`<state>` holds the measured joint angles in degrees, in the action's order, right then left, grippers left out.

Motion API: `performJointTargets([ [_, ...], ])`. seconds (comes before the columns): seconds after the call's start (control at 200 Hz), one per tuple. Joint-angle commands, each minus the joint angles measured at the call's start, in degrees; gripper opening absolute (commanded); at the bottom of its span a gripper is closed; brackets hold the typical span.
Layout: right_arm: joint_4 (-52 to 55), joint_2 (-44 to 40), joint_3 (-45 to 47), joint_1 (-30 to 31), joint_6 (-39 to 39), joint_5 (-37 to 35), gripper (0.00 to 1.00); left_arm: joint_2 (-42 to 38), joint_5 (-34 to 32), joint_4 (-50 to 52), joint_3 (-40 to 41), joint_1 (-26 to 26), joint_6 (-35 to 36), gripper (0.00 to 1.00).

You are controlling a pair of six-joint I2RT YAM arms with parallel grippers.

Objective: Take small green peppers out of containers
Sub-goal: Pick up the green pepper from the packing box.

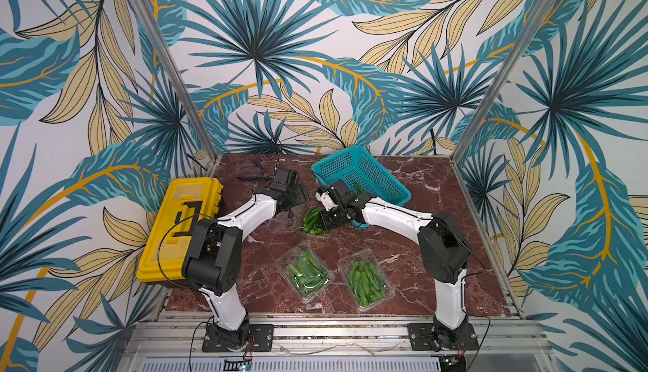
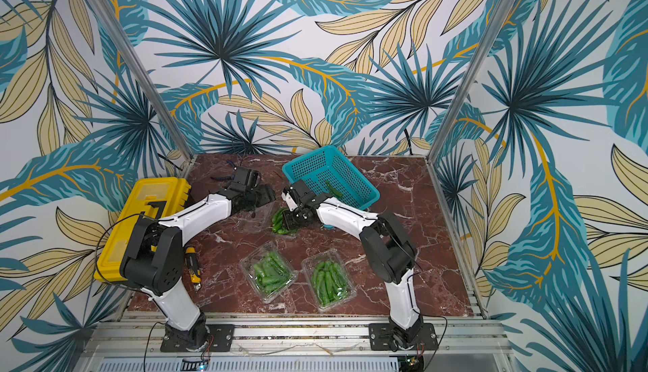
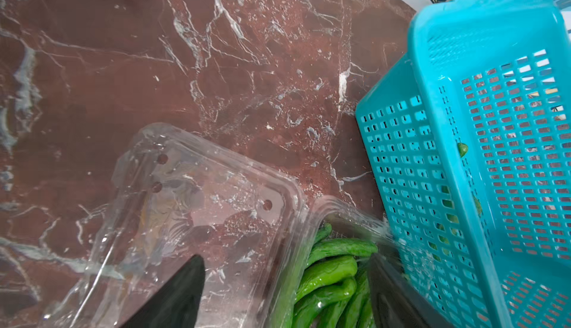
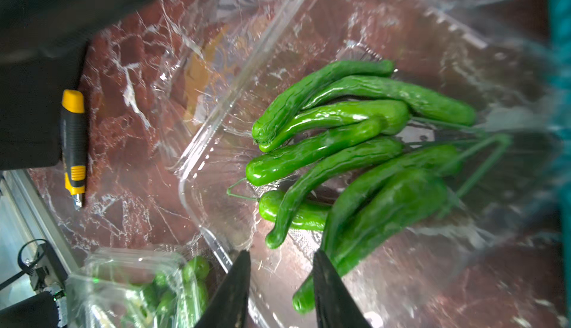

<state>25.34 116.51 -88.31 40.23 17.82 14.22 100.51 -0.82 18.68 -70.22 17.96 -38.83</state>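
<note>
Far left, a yellow plastic toolbox with black handle (image 1: 179, 226) sat at the edge of the red-brown marble tabletop (image 1: 438, 212). A yellow-and-black utility knife (image 2: 194, 268) lay just beside it, and blue-handled pliers (image 1: 254, 172) lay near the back edge. The left gripper (image 3: 285, 261) hung low over a clear thin-plastic clamshell container (image 3: 197, 206) at mid-table, which lay hinged open. Its fingers (image 3: 176, 292) were spread wide, one above the flat empty lid, the other at the tray side, with nothing pinched. The tray half held a loose heap of small green peppers (image 4: 333, 144), slim, glossy and curved. The right gripper (image 4: 281, 258) hung just above that heap from the opposite side with only a narrow gap between its fingers. One pepper tip lay against the inner face of one finger (image 4: 330, 292), but was not clamped from both sides. Right of that, a teal perforated plastic basket (image 1: 361, 174) sat tilted, right up against the open tray's edge, with at least one pepper (image 2: 329, 186) inside. Toward the front, two closed clamshell containers (image 1: 304, 272) (image 1: 366, 279) lay side by side, both full of peppers, apart from the open one.
</note>
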Motion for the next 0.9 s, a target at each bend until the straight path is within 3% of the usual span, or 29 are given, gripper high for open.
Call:
performJointTargets([
  [0.0,5.2,2.5,-3.1,0.2,-1.1,1.4,0.37,-1.3,-0.1,0.3,-1.6,0.1,1.2,0.84],
  [0.556,7.2,11.2,-10.7,0.3,0.1,1.3,0.33,0.6,2.0,0.8,-1.0,0.2,1.7,0.84],
  [0.741,5.9,10.2,-9.6,0.2,0.4,-0.6,0.13,0.6,2.5,0.8,-1.4,0.3,2.1,0.84],
  [0.896,2.8,7.1,-6.8,0.2,0.6,-0.4,0.04,1.0,3.0,0.8,-1.5,0.3,2.1,0.84],
])
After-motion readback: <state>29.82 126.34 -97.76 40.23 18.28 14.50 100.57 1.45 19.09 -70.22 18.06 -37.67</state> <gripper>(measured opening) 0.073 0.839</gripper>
